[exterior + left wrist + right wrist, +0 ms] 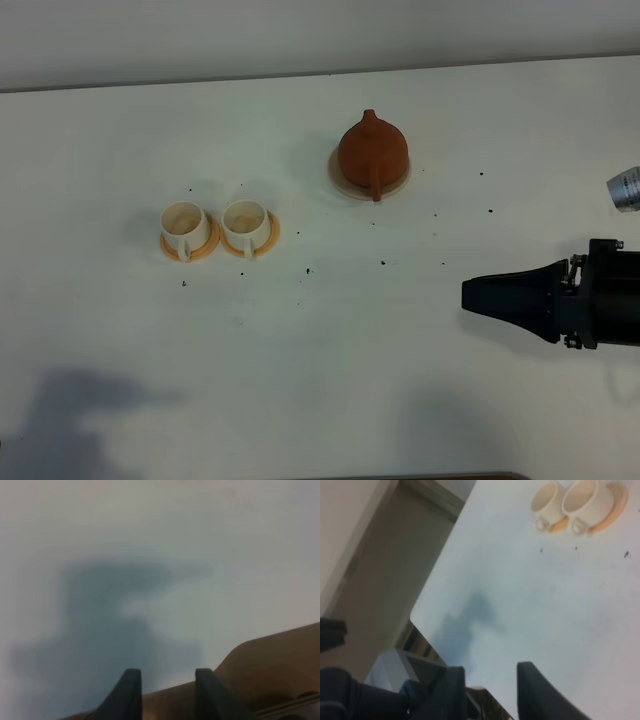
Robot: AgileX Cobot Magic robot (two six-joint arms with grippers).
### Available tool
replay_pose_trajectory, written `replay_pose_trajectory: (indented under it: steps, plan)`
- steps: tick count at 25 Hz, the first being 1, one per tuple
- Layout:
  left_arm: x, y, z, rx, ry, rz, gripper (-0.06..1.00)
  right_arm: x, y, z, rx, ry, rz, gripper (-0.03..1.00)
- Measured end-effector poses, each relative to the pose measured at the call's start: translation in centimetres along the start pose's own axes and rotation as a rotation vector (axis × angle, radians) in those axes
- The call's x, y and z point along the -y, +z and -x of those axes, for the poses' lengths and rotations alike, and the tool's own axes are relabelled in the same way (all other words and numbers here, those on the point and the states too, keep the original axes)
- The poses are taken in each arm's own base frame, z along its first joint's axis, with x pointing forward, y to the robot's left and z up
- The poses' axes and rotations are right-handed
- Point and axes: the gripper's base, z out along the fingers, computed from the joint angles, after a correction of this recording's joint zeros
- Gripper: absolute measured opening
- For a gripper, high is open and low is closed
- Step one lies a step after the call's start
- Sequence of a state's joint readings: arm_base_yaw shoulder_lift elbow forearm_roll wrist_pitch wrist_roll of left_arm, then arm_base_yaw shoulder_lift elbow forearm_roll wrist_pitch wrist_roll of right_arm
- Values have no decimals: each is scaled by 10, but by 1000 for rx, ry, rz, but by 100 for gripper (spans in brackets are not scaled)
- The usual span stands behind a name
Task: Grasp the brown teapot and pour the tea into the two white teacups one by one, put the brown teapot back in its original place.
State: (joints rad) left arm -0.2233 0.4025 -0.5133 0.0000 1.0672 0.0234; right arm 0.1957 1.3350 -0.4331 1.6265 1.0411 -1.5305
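The brown teapot (372,150) stands upright on its pale cream coaster (345,185) at the back middle of the white table, handle toward the front. The two white teacups (185,224) (246,221) sit side by side on orange saucers (207,250) at the left. They also show in the right wrist view (546,499) (586,498). My right gripper (466,297) (487,685) hovers at the right, pointing left, jaws apart and empty, well in front of and to the right of the teapot. My left gripper (166,685) shows in both wrist views, jaws apart and empty over bare table.
A silver cylindrical object (625,190) pokes in at the right edge. Small dark specks (308,270) are scattered on the table between cups and teapot. The table's front edge (270,655) lies close to my left gripper.
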Motion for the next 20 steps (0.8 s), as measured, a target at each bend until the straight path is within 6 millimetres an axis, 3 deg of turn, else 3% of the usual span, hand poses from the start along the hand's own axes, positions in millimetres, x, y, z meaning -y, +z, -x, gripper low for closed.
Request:
replay_pose_trajectory:
  steps: [8, 20]
  plan:
    - [-1, -12, -10, 106, -40, 31, 26, 3, 0, 0, -5, -8, -40, 24]
    - [4, -38, -44, 386, -194, 203, 26, 3, 0, 11, 16, -36, -50, 24]
